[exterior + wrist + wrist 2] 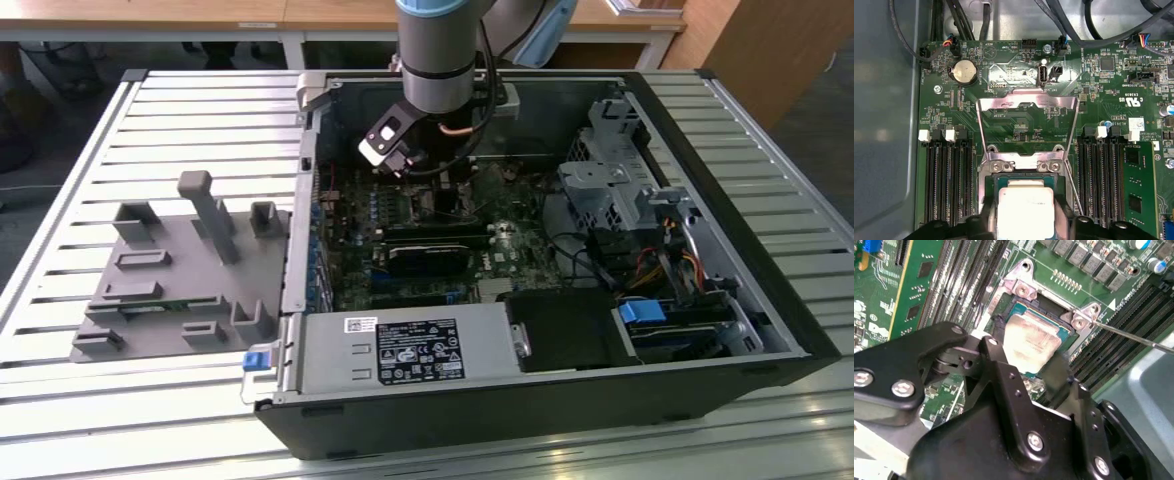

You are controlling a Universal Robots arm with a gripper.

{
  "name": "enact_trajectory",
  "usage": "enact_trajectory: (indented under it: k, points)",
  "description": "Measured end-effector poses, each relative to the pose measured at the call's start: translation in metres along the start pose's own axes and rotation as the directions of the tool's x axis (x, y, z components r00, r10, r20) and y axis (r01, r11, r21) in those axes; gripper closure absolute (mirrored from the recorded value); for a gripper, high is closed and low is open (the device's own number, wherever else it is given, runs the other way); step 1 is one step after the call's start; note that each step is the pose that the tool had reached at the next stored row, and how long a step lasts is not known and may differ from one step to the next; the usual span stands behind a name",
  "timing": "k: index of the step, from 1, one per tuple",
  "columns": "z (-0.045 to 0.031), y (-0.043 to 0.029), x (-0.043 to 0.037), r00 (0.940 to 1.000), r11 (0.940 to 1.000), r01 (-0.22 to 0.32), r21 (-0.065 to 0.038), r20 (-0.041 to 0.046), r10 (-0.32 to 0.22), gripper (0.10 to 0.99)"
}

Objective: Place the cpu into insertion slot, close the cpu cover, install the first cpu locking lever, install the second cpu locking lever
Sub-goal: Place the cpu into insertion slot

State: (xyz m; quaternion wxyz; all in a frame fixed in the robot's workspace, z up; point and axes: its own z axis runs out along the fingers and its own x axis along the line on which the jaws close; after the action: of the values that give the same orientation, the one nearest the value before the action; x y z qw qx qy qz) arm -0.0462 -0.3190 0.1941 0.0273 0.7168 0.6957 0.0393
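Black fingers (995, 351) of the gripper (1031, 352) pinch the flat silver-grey square cpu (1029, 340) by two opposite edges. The chip is in or just over the black-framed square insertion slot (1046, 304); I can't tell if it's seated. The silver windowed cpu cover (1026, 101) stands open on the slot's far side from the gripper. Step one in hand, I'd say. Letting go calls for the chip flat and square in the frame.

Black-and-white sticker (420, 352) on grey metal box (327, 345) at near edge of computer case (534, 410): dense print, rows of symbols, too small to read. Small white label (362, 323) at same box's upper edge: unreadable. Circuit board (1094, 105): white lettering scattered over green surface, certification-type mark (1130, 100) upside down near memory slots (1104, 175). White sticker (1136, 123) with fine print just beside mark. White triangle (1111, 305) printed on board, just off corner of socket (1046, 304). No wording clear enough to give.
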Motion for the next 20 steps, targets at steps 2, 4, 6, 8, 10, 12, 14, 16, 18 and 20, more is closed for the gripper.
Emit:
enact_trajectory:
  k: [2, 4, 6, 8, 10, 12, 14, 16, 18, 20]
  points:
    - [-0.0001, 0.0, -0.0001, 1.0, 1.0, 0.0, 0.0, 0.0003, 0.0, 0.486]
    - [-0.0001, 0.0, -0.0001, 1.0, 1.0, 0.0, 0.0, 0.0004, 0.0, 0.486]
    - [-0.0005, 0.0, -0.0001, 1.0, 1.0, 0.0, 0.0, 0.0003, 0.0, 0.486]
    - [-0.0016, 0.0001, -0.0001, 1.0, 1.0, 0.0, 0.0, -0.0001, 0.0, 0.486]
    - [-0.0035, 0.0003, 0.0, 1.0, 1.0, 0.0, 0.0, -0.0002, 0.0, 0.486]
    - [-0.0059, 0.0005, 0.0, 1.0, 1.0, -0.001, 0.0, -0.0003, 0.001, 0.486]
    - [-0.009, 0.0008, 0.0001, 1.0, 1.0, -0.001, 0.0, -0.0002, 0.001, 0.486]
    - [-0.0122, 0.0011, 0.0001, 1.0, 1.0, -0.001, 0.0, -0.0001, 0.001, 0.486]
    - [-0.0143, 0.0015, 0.0002, 1.0, 1.0, -0.001, 0.001, -0.0002, 0.001, 0.565]
    - [-0.0161, 0.0021, 0.0002, 1.0, 1.0, -0.001, 0.002, -0.0001, 0.001, 0.624]
